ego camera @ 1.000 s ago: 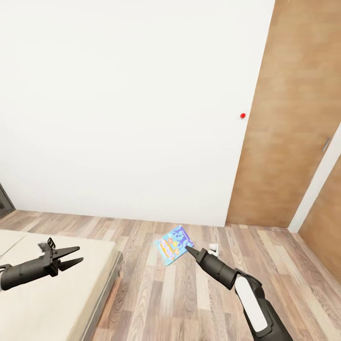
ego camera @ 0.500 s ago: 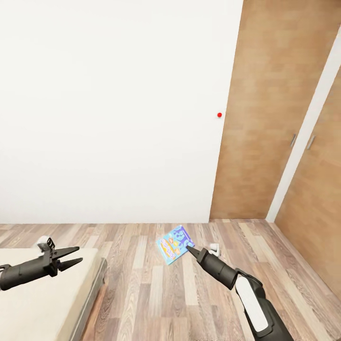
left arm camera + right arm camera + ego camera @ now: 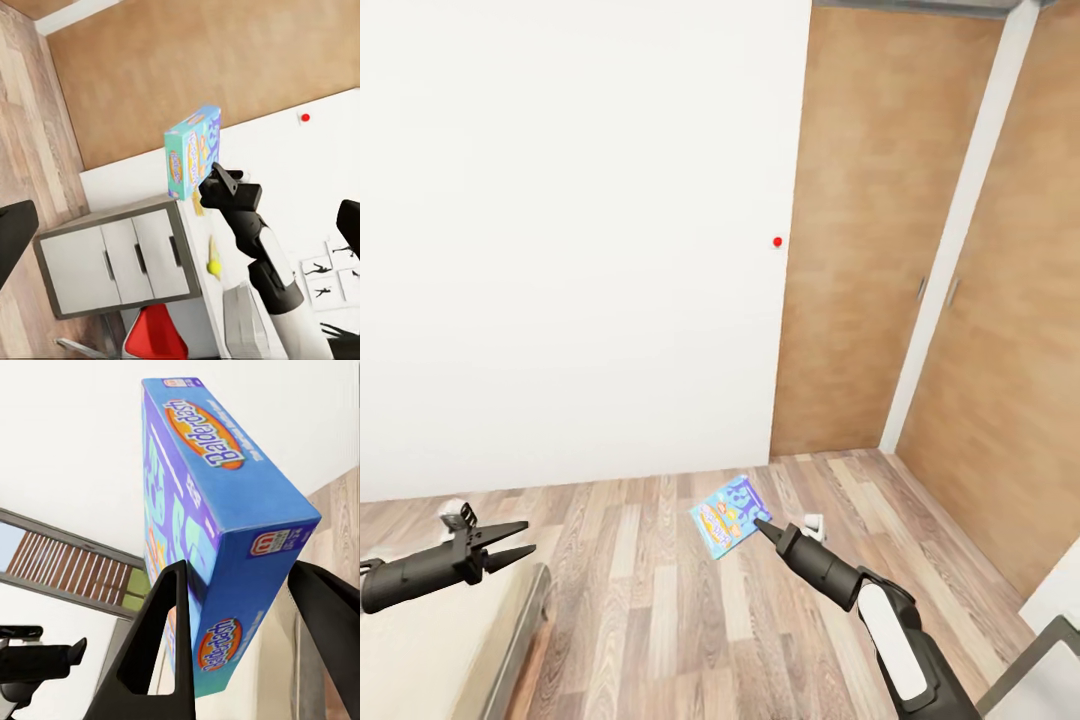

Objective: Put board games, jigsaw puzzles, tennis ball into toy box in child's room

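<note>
Right pincer (image 3: 758, 522) clamped on the blue game (image 3: 727, 516), carrying it high above the wood floor (image 3: 660, 610). Left pincer (image 3: 520, 538) empty, fingers apart, over the bed (image 3: 450, 650) corner. Looks like the carry step: wardrobe doors (image 3: 860, 250) ahead, and the surface (image 3: 112, 255) shows beyond. Next: reach the toy box and lower the game in flat.

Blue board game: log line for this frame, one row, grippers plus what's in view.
right gripper: shut on blue board game, held off floor | left gripper: open, empty | bed corner at left | wardrobe doors ahead
</note>
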Available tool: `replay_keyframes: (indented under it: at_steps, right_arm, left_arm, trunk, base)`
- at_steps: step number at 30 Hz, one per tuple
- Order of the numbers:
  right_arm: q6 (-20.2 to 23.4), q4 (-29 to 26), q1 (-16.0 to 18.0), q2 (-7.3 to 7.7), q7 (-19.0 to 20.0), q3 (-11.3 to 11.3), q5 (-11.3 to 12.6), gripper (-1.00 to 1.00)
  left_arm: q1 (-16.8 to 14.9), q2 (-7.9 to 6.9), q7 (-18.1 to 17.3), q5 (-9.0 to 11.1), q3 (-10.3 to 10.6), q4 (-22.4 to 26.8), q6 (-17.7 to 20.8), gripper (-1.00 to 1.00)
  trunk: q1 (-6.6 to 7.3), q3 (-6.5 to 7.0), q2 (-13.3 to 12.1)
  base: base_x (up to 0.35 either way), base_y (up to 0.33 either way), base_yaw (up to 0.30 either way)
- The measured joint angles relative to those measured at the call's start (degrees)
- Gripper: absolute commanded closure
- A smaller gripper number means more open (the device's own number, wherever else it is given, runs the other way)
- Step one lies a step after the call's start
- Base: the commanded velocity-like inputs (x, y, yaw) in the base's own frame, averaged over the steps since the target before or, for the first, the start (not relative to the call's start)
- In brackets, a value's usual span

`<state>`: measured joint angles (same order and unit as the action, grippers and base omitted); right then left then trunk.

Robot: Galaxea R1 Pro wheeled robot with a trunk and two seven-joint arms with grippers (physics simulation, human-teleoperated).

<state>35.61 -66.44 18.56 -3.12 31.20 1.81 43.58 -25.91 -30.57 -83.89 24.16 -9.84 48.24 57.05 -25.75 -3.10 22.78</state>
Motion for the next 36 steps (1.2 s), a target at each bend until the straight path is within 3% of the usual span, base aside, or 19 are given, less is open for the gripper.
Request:
replay_keyframes:
  at_steps: [7,36]
  right_arm:
    - [0.0,0.0,0.0,0.03,0.0,0.0,0.1,1.00]
    - [0.0,0.1,0.0,0.03,-0.1,1.7,0.1,1.00]
  left_arm:
    - [0.0,0.08,2.3,0.0,0.0,0.0,0.1,-1.00]
    - [0.0,0.01,4.9,-0.1,-0.1,0.0,0.1,-1.00]
  trunk:
    - [0.00,0.00,0.0]
    - [0.00,0.00,0.0]
  base:
    - [0.000,0.000,-0.261]
    - [0.000,0.000,-0.249]
